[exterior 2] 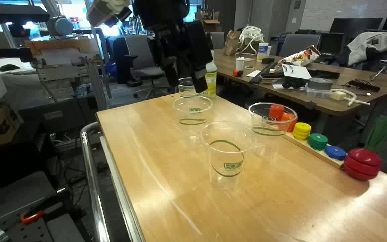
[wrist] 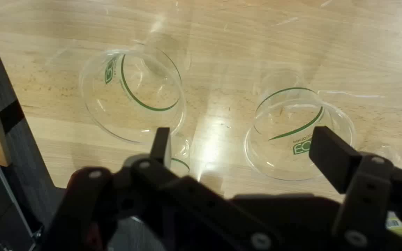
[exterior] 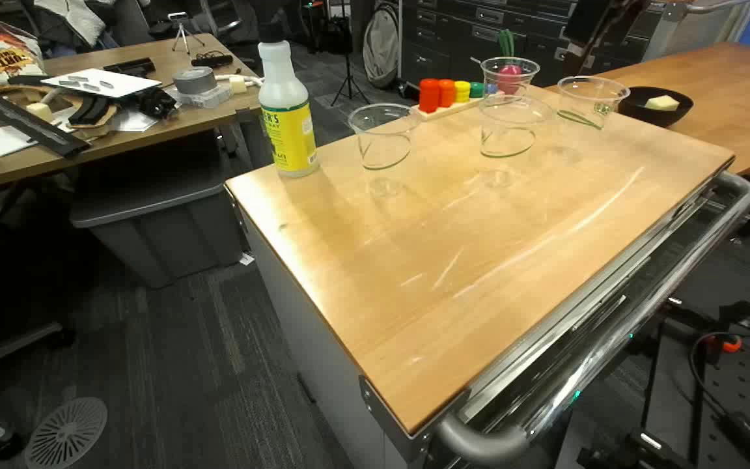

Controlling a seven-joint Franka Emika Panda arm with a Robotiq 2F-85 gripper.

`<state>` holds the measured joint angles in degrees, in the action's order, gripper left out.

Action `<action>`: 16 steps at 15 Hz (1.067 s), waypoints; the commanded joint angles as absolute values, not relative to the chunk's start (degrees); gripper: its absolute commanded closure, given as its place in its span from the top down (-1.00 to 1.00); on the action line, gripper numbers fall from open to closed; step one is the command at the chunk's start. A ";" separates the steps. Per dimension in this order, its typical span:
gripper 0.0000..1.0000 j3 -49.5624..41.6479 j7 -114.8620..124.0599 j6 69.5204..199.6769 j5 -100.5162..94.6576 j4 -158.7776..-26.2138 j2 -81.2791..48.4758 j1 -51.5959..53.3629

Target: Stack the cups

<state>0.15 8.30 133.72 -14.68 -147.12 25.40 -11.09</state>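
Cups (exterior 2: 227, 156) of clear, glossy plastic, four in all, stand upright and singly on the counter (exterior 2: 173, 181), lower than the end effector (wrist: 245, 150). Each has a round rim wider than its base; green rings and lettering mark at least three. Two blocky black fingers (wrist: 160, 146) are spread wide. In the wrist view, one cup (wrist: 133, 96) sits past the left-hand finger, a second is partly covered by the right-hand one, and a third is mostly hidden by the left-hand one. The counter is smooth, grained wood with pale streaks. In an exterior view, one translucent bottle (exterior 2: 211, 82) with a yellow label stands behind the end effector; well right of it as pictured are one pale strip (exterior 2: 307, 146) bearing round pieces (exterior 2: 302, 131) in five colours, and one red, lobed, green-leaved ball (exterior 2: 362, 164).
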 commanded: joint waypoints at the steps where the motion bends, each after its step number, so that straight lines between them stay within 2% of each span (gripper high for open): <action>1: 1.00 -0.36 8.45 133.53 -14.93 -146.86 25.41 -10.56; 8: 1.00 -0.76 8.44 133.52 -14.72 -146.25 25.46 -10.80; 16: 1.00 -9.66 2.03 124.67 -8.37 -140.36 23.38 -11.85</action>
<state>-7.07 5.21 128.94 -11.25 -144.42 25.26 -11.27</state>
